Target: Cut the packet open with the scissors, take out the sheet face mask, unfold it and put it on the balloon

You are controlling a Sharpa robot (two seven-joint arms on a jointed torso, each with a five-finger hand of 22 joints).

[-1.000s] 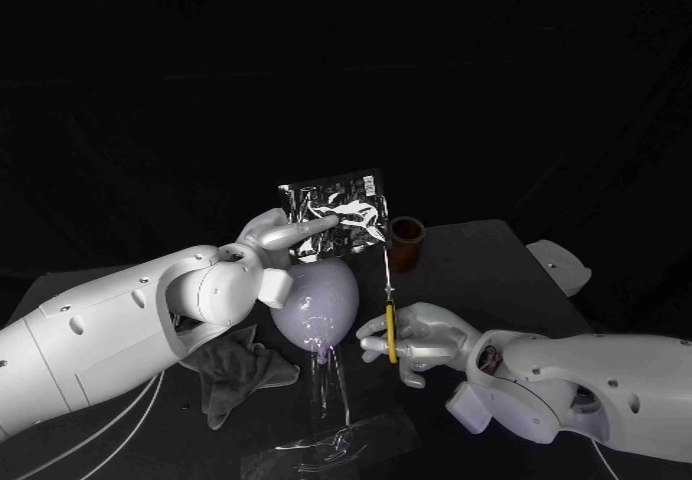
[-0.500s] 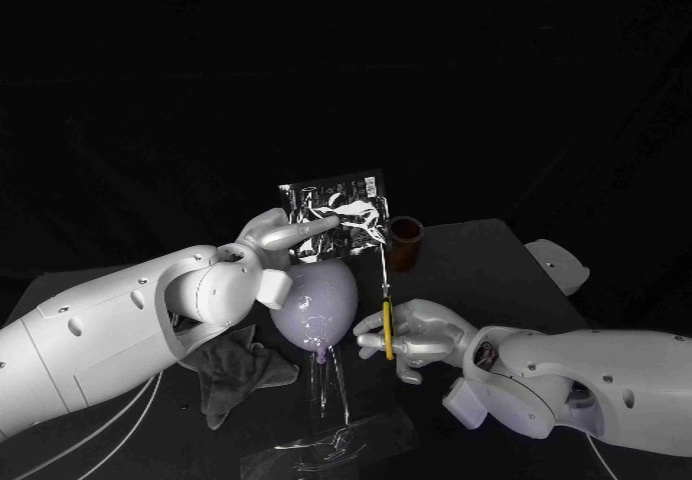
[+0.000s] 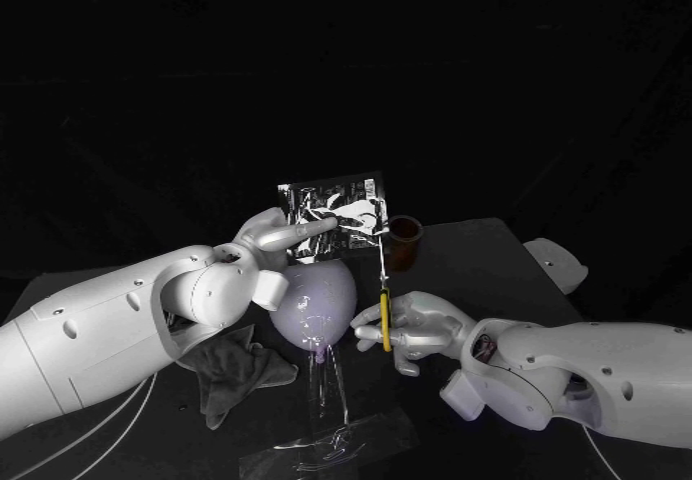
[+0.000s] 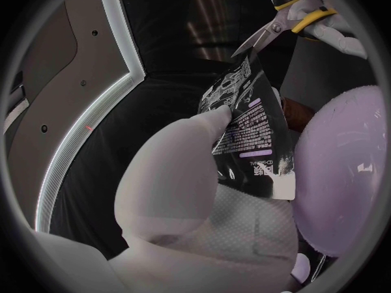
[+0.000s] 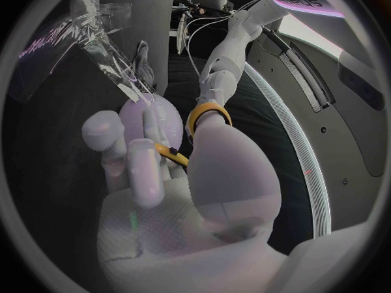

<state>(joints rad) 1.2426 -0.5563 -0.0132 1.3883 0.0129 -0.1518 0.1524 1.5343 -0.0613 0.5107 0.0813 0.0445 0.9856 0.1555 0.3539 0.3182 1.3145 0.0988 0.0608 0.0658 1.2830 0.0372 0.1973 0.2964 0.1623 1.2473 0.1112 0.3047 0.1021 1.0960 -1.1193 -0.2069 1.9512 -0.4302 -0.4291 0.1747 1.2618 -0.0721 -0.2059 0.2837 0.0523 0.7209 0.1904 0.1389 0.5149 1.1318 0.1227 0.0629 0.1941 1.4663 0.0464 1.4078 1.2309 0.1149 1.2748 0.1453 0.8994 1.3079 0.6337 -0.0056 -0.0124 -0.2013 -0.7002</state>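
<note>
Now the left hand grasps the shiny silver-and-black foil packet by its lower left part, with a finger across its face. It holds the packet upright in the air, just above the pale lilac balloon.

The right hand is closed around the yellow handles of the steel scissors. Their blades point up to the right side of the packet. In the left wrist view the blade tips look a little parted at a corner of the packet; whether they touch it, I cannot tell.

I judge the packet to be light, thin and rather slippery. Such foil bends away from the blades, so it needs a firm hold on the flat body, well apart from the cut line. The mask inside is probably soft and tears easily, so the cut should stay close to the edge strip.

The balloon stands on a clear plastic stand and looks easy to push over or to puncture.

Further out, on the black table, are a brown cup and a grey cloth.
</note>
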